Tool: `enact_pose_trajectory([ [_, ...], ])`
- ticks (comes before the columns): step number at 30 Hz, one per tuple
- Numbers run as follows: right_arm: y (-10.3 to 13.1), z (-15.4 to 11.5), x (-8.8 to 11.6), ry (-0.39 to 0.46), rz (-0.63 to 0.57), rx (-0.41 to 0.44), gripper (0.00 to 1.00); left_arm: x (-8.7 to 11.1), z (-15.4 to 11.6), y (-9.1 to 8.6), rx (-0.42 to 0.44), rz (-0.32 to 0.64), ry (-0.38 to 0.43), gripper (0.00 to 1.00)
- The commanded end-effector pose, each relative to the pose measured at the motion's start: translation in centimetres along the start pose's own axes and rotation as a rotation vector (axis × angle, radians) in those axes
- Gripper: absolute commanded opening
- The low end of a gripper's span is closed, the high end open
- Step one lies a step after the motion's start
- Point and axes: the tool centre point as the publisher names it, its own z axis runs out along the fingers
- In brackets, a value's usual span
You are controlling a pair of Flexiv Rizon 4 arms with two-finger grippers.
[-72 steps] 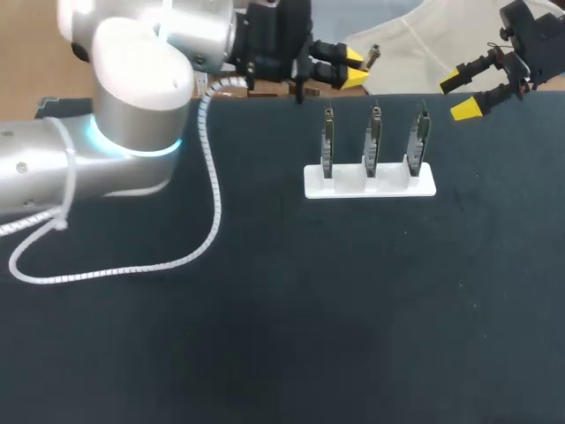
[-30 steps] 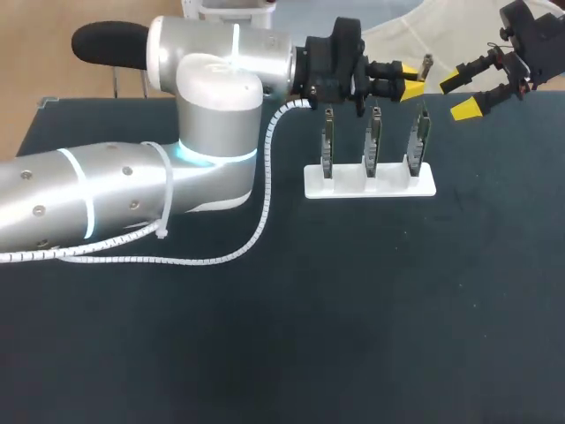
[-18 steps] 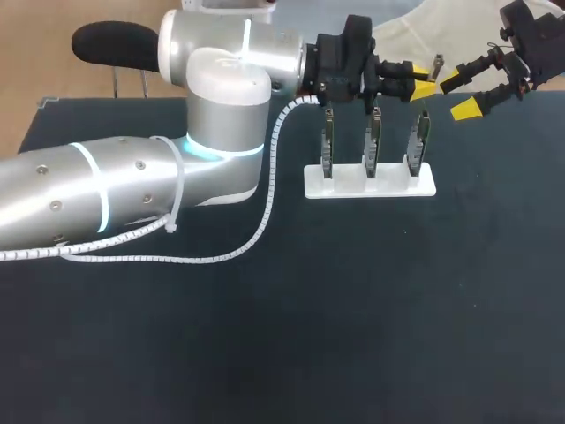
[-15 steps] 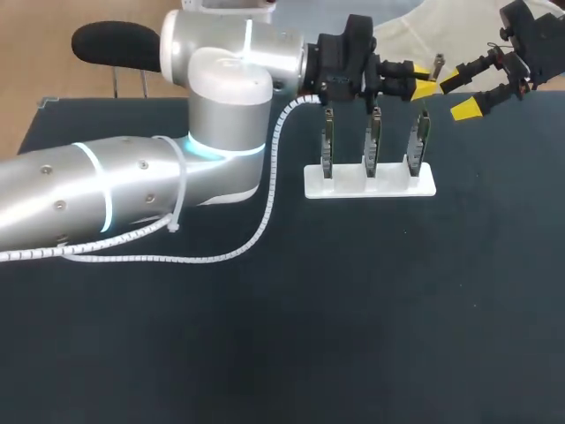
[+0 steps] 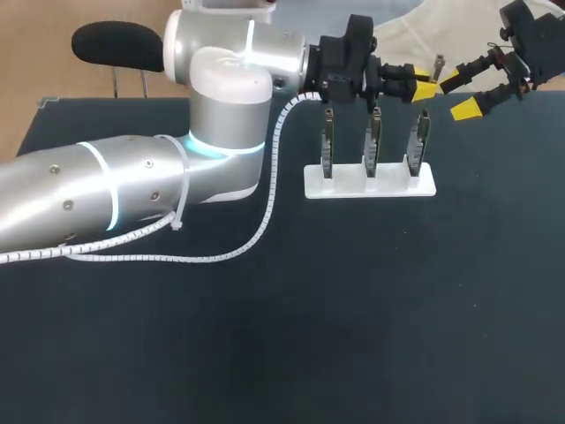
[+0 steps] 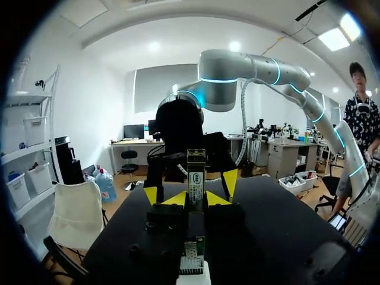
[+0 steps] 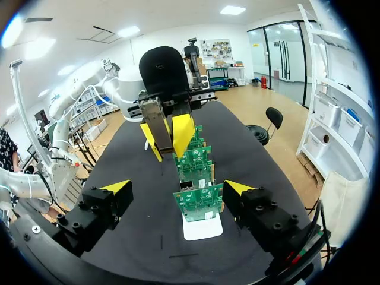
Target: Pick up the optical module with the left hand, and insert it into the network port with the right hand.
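1. Table (image 5: 353, 309): dark top, carrying item 4.
2. Your left arm (image 5: 132, 185): silver, comes in from the left and lies across the table to its far edge. Its left gripper (image 5: 426, 84) sits above the rightmost board, fingers clamped narrow on item 5.
3. Your right arm (image 5: 534, 35): at the far right corner. Its right gripper (image 5: 461, 95) is spread wide with nothing in it, facing the left gripper, near but apart.
4. White stand (image 5: 371, 181): holds three green circuit boards (image 5: 373, 141) upright in a row.
5. Optical module (image 6: 196, 178): thin metal piece, upright between the left gripper's yellow tips, off the table, its top end sticking out above them.
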Motion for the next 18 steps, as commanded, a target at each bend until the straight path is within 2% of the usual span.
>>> enact_pose_trajectory([
  [1, 0.1, 0.02, 0.0, -0.001, -0.001, 0.002, 1.0, 0.39, 0.41, 0.41, 0.005, -0.005, -0.005, 0.0],
  [18, 0.1, 0.02, 0.0, -0.001, -0.001, 0.002, 1.0, 1.15, 0.68, 0.46, -0.056, -0.027, -0.029, 0.0],
])
